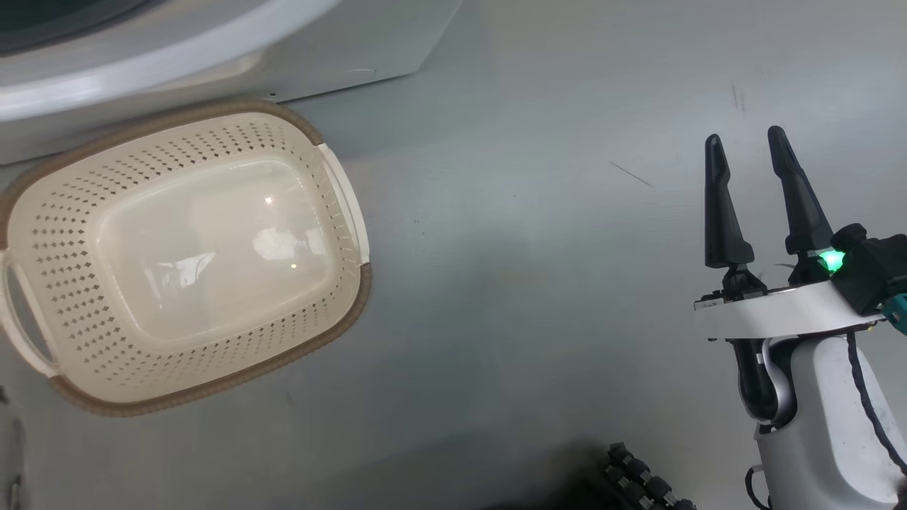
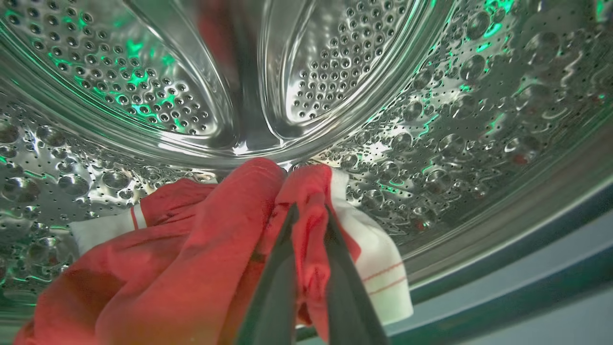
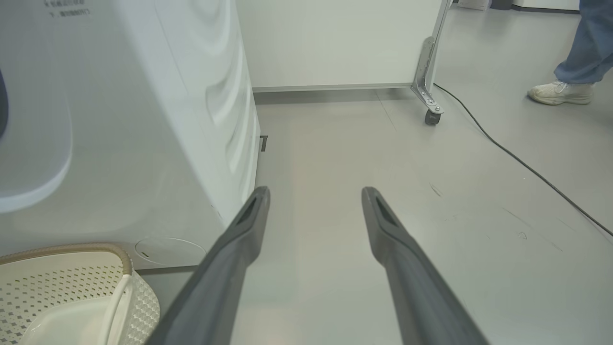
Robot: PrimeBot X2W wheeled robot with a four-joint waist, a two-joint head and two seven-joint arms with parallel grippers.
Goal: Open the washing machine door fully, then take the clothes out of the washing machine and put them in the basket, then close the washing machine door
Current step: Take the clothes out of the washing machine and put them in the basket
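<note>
A: Left side first?

B: Left gripper [image 2: 310, 211] is inside the perforated steel drum [image 2: 431, 120]. Its fingers are pressed together on a fold of the bright red fabric clothes [image 2: 191, 249] with white striped trim. The clothes are bunched against the drum wall.

A: Basket?

B: Cream perforated plastic basket [image 1: 64, 234] with a brown woven-look rim, sitting on the grey floor [image 1: 531, 283]. It's just in front of the big white washing machine [image 1: 142, 64].

A: Right side?

B: Right gripper [image 1: 745, 136] hangs over the floor, well right of the basket, fingers spread wide, gripping nothing. Farther right in its wrist view there's a black cable [image 3: 527, 167] and a person's white shoe [image 3: 560, 92].
</note>
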